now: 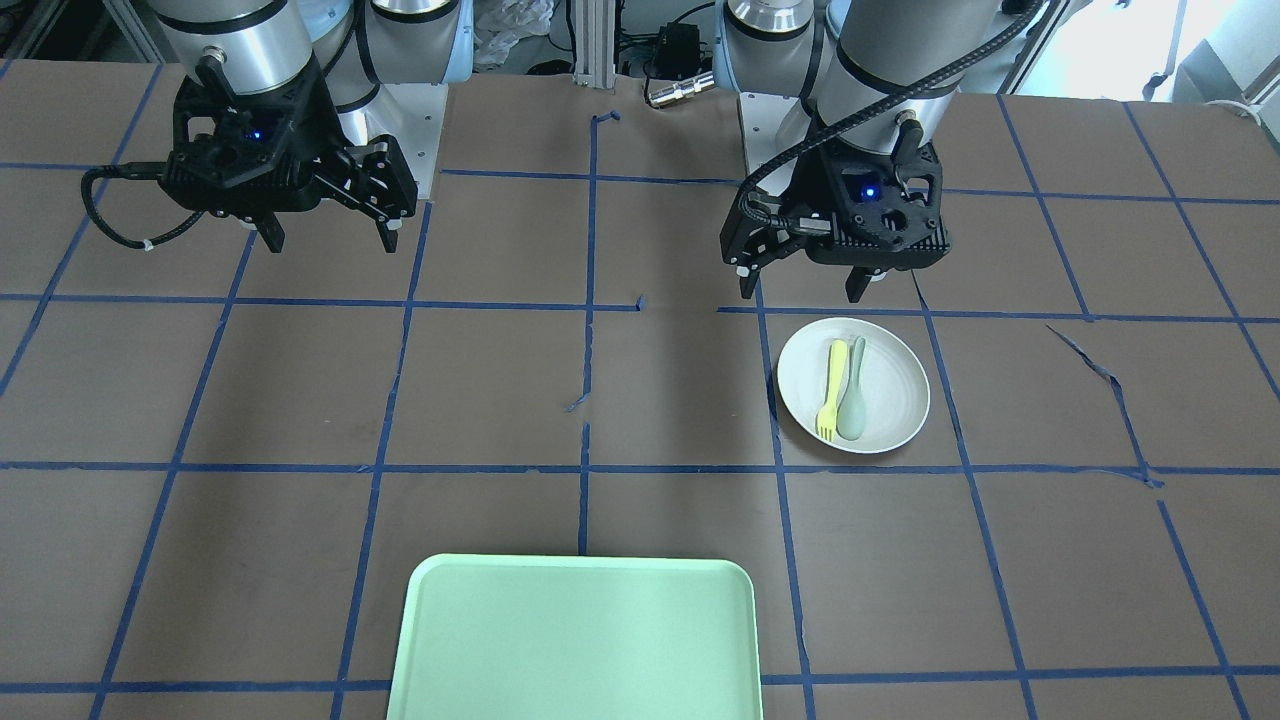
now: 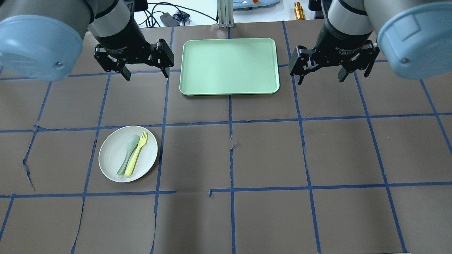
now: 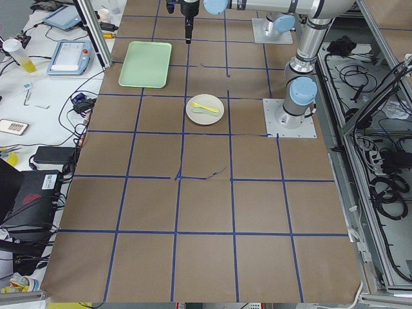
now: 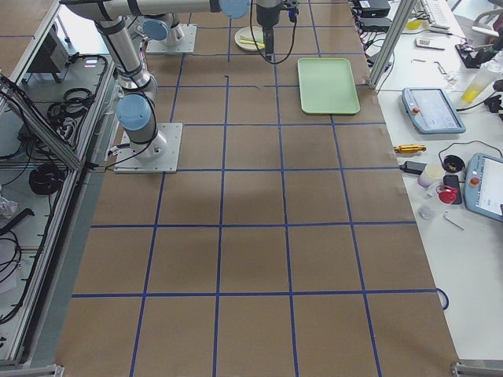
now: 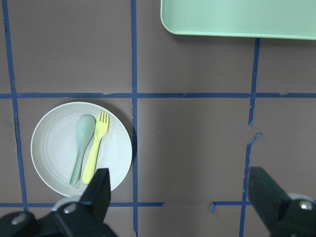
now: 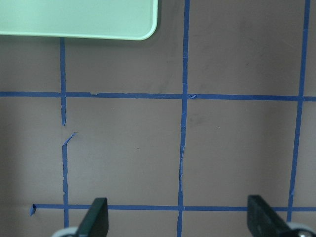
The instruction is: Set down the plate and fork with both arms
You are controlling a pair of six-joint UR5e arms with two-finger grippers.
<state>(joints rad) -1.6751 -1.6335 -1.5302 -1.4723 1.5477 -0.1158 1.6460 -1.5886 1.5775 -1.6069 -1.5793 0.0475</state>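
Round off-white plate (image 2: 111, 155), bearing slim pale-yellow plastic fork (image 2: 137, 153) with tines pointing away from the robot, lies robot-side of the black left gripper (image 2: 145, 74), well apart from the right gripper (image 2: 320, 79); both gape empty.

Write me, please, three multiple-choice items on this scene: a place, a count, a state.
1. Where is the fork? A on the green tray; B on the plate, beside the spoon; C under the plate.
2. How many utensils lie on the plate? A one; B two; C three.
3. The left gripper and right gripper are: A both open, empty; B both shut; C shut on the fork.
Key: 1 B, it lies there, off the green tray; 2 B, fork and spoon only; 3 A, fingers spread, nothing between.
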